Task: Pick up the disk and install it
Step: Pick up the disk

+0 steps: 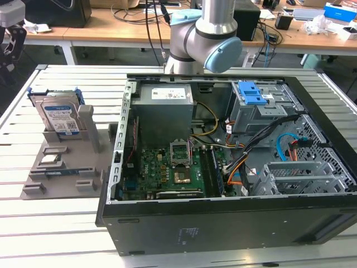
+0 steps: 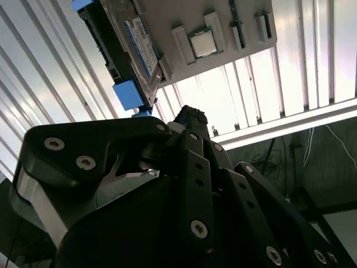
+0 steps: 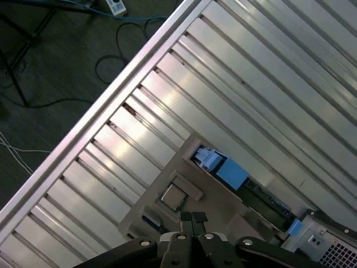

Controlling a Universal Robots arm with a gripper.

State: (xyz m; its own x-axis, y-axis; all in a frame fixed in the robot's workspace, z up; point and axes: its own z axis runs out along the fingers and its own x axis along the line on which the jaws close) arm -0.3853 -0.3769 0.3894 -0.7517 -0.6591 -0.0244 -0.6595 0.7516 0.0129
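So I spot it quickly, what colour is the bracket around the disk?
Blue. The bracket frames the disk, clearest in the exterior view.

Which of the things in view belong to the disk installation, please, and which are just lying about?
Job: disk, upright in the grey holder; open computer case; drive bay with blue latch; tool, shut.
Lying about: processor chip on the holder; power supply; clutter on the desks behind.

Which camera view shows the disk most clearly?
The exterior view: the disk stands upright in a grey holder, label facing the camera. The second wrist view shows it at a slant; the first wrist view shows mostly its blue bracket.
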